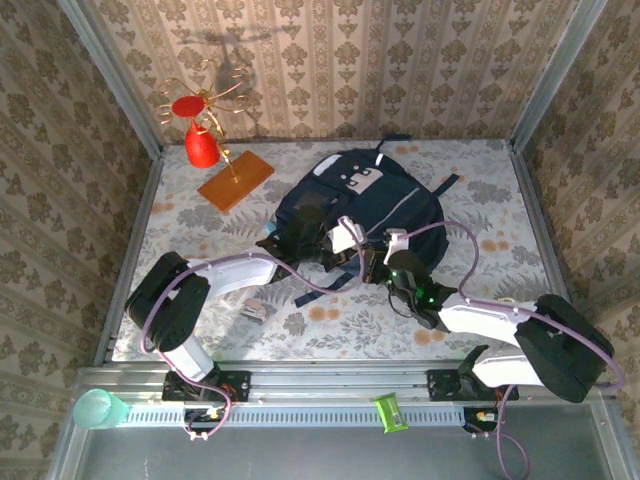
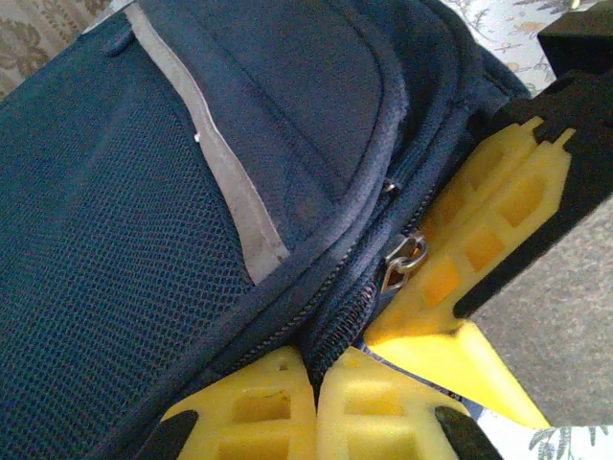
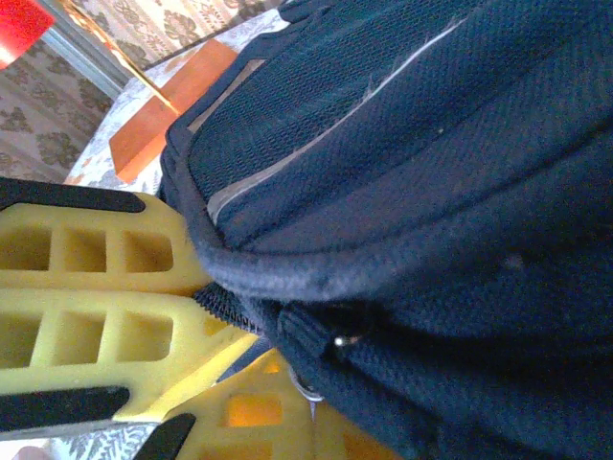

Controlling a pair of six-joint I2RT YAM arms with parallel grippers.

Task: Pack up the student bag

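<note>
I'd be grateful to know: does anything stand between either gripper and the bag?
Nothing visible does. The left gripper and the right gripper are both shut on the bag, pinching the fabric along its zip seam, close beside each other.

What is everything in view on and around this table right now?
student bag: one, dark navy with grey trim, centre of the table
ornament stand: one, red with gold wire, far left of the table
wooden base: one, orange, under the stand
small object: one, pale, near left of the table, too small to identify
cup: one, teal, left end of the near rail
green object: one, middle of the near rail
table: one, floral cover
left gripper: one, yellow fingers, shut on the bag's edge
right gripper: one, yellow fingers, shut on the bag's edge
</note>
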